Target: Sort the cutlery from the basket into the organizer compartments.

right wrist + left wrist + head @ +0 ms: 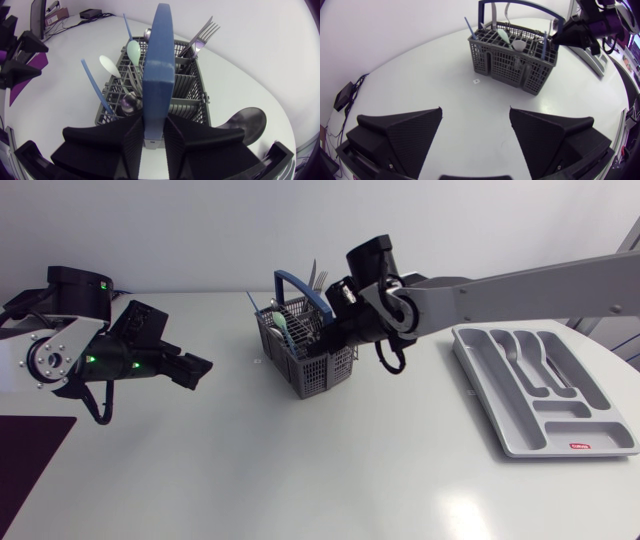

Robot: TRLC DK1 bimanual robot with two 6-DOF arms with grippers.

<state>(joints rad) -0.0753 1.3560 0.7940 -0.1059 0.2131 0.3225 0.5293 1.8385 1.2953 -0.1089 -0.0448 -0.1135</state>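
Cutlery (202, 35) looks light, stiff and slick, so I'd pinch mid-shaft, yet my right gripper (153, 126) clamps the blue handle (159, 60) of the basket (197, 95) while my left gripper (475, 111) gapes empty.

Left arm (125, 345) holds jaws wide; right arm (520, 290) (stretched to mid-table) clamps jaws on basket handle (158, 65).

Grey basket (318, 374), blue handle (159, 75)

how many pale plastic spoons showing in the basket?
2. A pale green spoon and a white spoon stand bowls up, next to each other in the basket, to one side of its blue handle. More may be hidden deeper inside.
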